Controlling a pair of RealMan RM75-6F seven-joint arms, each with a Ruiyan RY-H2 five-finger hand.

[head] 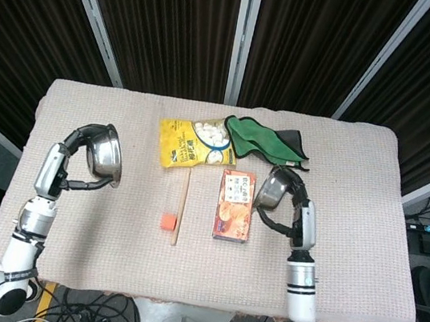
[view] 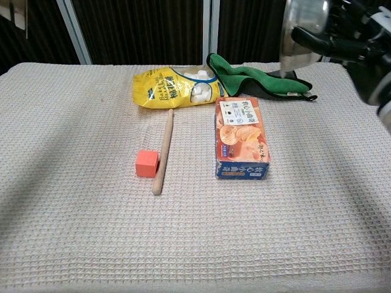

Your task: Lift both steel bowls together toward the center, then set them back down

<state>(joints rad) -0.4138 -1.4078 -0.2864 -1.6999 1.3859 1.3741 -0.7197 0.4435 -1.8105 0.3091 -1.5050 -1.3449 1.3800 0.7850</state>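
My left hand grips one steel bowl and holds it in the air over the table's left part, tilted on its side. Another steel bowl hangs tilted above the right edge of the snack box, held by my right hand. In the chest view that bowl shows at the top right with the right hand's dark fingers around it. The left bowl is mostly out of the chest view.
On the beige cloth-covered table lie a snack box, a wooden stick, an orange cube, a yellow snack bag and a green cloth. The same box and cube show in the chest view.
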